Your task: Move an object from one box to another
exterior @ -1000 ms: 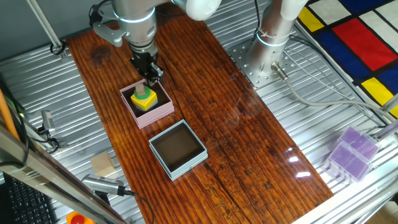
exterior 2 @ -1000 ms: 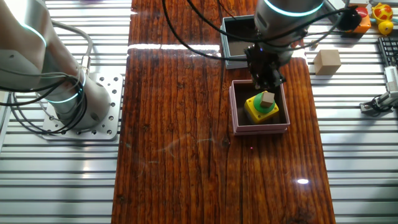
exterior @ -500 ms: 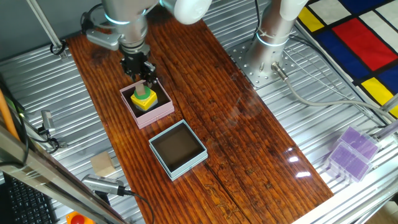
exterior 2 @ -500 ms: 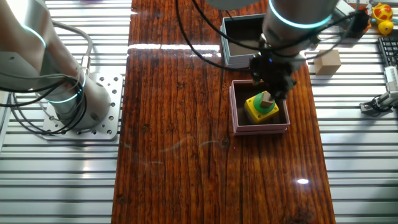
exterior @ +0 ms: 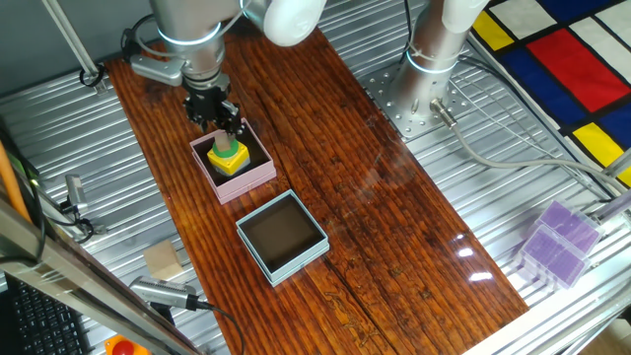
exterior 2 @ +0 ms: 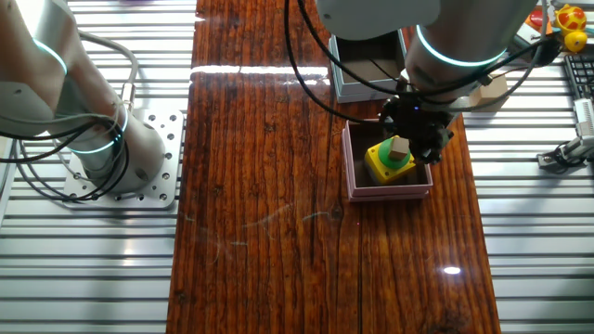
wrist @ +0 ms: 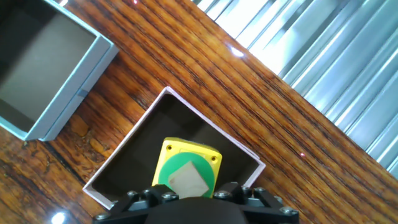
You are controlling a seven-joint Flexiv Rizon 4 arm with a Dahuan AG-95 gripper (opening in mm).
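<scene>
- While my gripper (exterior: 226,121) hangs just above the far edge of the pink box (exterior: 258,177), I cannot tell how wide my fingers stand: the wrist housing hides them in the hand view, and both fixed views show only a dark cluster.
- Nothing appears to sit between them. The object (wrist: 185,173), a yellow block with a green disc and a pale peg on top, rests inside the pink box, apart from me and just below my tips.
- From the hand view the object sits toward my side of the pink box, with dark lining bare around it.
- Beyond the pink box, on its side away from my wrist, lies the light blue box (exterior: 309,253), holding nothing that I can see; the two stand near each other without touching.
- Both boxes rest on the wooden table (exterior: 394,227).
- By my judgement the pick is in hand: no grasp yet, no transfer begun.
- Next I need to centre over the peg, come down with fingers astride it, close, then lift clear of the pink wall before crossing to the blue box.
</scene>
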